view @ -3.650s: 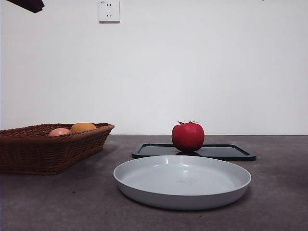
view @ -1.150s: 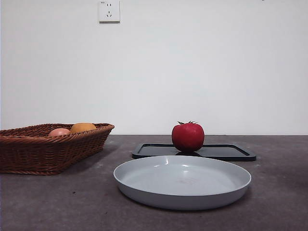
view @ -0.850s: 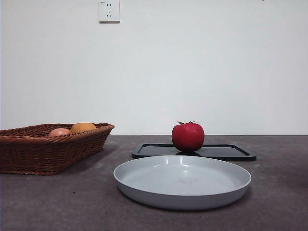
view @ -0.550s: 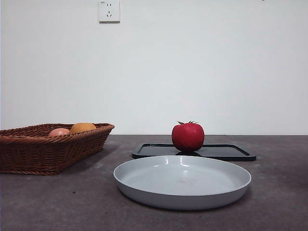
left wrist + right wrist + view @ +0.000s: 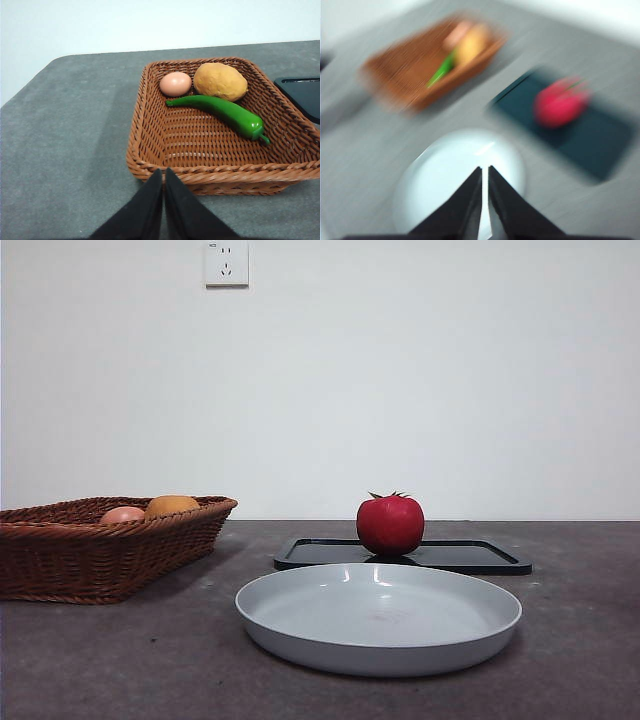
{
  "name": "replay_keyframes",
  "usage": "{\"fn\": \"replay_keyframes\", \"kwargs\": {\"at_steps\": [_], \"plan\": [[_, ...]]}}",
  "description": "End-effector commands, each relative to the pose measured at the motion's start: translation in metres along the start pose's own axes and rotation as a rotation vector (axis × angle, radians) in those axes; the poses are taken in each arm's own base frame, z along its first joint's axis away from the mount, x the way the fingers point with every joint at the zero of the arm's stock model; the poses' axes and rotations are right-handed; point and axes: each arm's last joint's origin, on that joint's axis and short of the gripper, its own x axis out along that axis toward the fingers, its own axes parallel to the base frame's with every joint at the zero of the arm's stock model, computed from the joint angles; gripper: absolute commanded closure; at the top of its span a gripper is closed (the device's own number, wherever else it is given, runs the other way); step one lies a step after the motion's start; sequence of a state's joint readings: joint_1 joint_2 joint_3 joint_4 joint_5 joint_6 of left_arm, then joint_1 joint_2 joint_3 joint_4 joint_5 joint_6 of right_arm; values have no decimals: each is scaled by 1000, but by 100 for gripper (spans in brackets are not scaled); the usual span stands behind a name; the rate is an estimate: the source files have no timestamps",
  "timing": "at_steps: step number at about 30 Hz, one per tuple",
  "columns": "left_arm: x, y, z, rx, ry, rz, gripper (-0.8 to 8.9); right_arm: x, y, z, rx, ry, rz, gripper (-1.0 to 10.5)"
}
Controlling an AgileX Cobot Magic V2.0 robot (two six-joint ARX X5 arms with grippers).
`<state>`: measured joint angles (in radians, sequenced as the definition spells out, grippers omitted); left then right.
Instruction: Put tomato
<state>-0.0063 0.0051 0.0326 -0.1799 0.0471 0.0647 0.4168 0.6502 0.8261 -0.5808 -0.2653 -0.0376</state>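
While the tomato point(image 5: 390, 524) sits untouched on the black tray point(image 5: 480, 556) behind the plate point(image 5: 380, 618), the right gripper point(image 5: 484, 172), jaws pressed together, hangs in the air short of the plate; the left gripper point(image 5: 163, 175), also closed, waits just short of the basket point(image 5: 150, 135).

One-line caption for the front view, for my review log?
Tomato sits on a black tray behind a grey plate; fruit-filled basket nearby, no arms visible.
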Motion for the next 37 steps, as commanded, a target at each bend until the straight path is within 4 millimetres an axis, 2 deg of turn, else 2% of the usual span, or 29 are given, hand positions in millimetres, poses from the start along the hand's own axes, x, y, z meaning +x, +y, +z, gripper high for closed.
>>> {"fn": "replay_keyframes", "kwargs": {"at_steps": [1, 5, 7, 10, 19, 28, 37], "plan": [[2, 0, -7, -4, 26, 2, 806, -12, -11, -3, 7, -99, -119, 938], [2, 0, -7, -4, 27, 2, 806, -22, -27, -39, 15, -246, -322, 938], [2, 0, -7, -5, 27, 2, 806, -21, -30, -64, 8, -311, -392, 938], [2, 0, -7, -4, 26, 2, 806, -18, -33, -88, 5, -370, -446, 938], [2, 0, -7, -4, 26, 2, 806, 0, -41, -140, 99, -418, -572, 938], [2, 0, -7, -4, 26, 2, 806, 16, -47, -173, 188, -365, -591, 938], [2, 0, -7, -4, 26, 2, 806, 19, -47, -181, 228, -278, -589, 938]]}}
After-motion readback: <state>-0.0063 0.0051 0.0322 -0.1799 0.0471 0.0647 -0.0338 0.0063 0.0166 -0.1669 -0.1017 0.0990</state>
